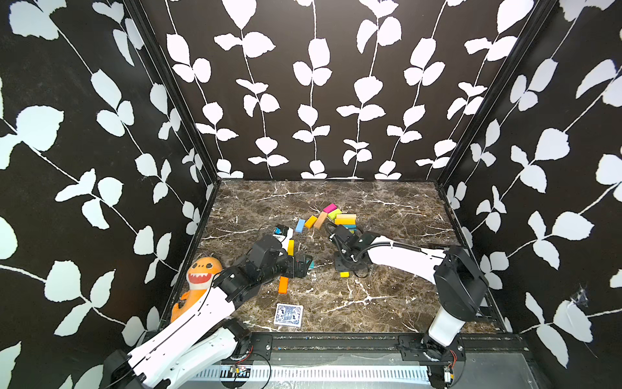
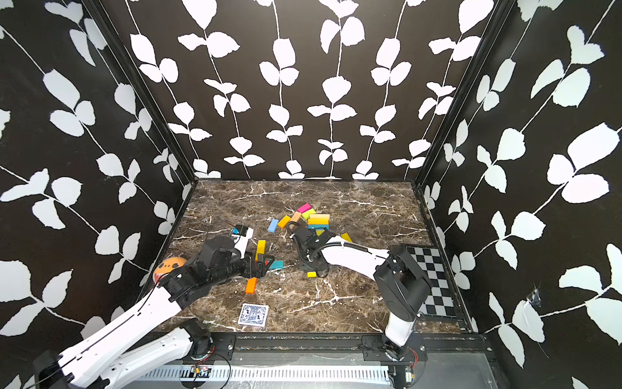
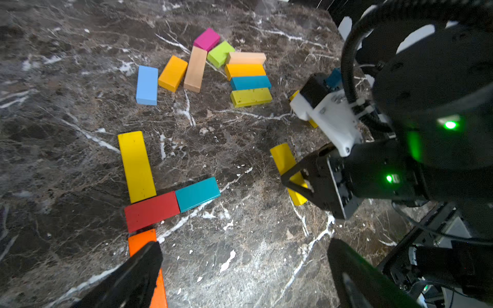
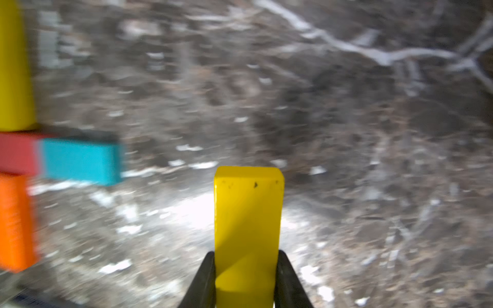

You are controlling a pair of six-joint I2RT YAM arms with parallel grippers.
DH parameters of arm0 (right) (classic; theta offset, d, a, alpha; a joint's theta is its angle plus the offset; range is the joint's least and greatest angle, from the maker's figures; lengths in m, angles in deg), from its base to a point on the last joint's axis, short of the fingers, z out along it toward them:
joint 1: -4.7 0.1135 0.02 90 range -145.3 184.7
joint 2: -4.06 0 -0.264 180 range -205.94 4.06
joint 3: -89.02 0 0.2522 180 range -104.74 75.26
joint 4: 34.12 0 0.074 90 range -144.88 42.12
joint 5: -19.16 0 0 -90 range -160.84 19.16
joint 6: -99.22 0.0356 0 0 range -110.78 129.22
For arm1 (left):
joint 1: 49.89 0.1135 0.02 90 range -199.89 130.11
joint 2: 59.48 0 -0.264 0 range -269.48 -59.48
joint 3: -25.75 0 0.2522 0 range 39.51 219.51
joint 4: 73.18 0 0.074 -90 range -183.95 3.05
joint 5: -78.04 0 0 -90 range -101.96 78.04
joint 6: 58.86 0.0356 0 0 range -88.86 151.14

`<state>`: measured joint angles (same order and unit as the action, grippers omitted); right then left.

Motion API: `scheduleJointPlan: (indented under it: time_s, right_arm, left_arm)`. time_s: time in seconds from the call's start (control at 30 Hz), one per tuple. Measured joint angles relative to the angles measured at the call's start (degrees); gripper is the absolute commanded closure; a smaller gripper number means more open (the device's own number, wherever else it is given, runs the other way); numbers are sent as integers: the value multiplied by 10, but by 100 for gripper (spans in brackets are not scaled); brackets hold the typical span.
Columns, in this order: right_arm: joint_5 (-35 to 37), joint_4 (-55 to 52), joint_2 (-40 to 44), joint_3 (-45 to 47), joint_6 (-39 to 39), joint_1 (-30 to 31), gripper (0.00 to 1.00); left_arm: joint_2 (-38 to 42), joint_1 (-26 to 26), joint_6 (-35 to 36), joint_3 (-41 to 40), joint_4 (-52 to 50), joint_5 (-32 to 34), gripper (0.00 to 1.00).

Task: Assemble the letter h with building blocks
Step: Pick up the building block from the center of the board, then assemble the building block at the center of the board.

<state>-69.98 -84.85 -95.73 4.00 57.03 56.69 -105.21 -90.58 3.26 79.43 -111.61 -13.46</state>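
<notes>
We are looking down steeply from high above the front edge in both top views, facing the back wall, far enough to take in the whole worktop (image 1: 387, 303) and both arms. They are sharing nearly everything, though a checkerboard (image 2: 434, 279) is showing in a top view only. The left wrist camera is looking close and slanted past the left gripper (image 3: 242, 248) toward the right gripper (image 3: 293, 184). The right wrist camera is sitting very near the worktop, blurred, looking along its yellow block (image 4: 248, 208). In both wrist views we are seeing the red block (image 3: 152, 210), teal block (image 3: 197, 193) and orange block (image 3: 140, 240).
</notes>
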Motion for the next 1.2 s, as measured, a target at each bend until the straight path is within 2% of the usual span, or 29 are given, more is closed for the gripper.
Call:
scheduleJointPlan:
  time_s: [0.37,0.7,0.8,1.03,1.2]
  right_arm:
    - [-30,-29,-96,-134,80,110,78]
    - [-19,-51,-141,-171,142,126,78]
    - [-18,-53,-143,-172,154,129,78]
    - [-13,-58,-158,-172,170,140,77]
    - [-12,-64,-186,-181,175,140,76]
  left_arm:
    - [69,0,3,-8,-31,36,1]
    - [128,0,-2,-8,-100,86,1]
    - [180,0,-10,-12,-113,121,1]
    - [331,0,-26,-21,-73,186,1]
    - [363,0,-26,-24,-71,210,1]
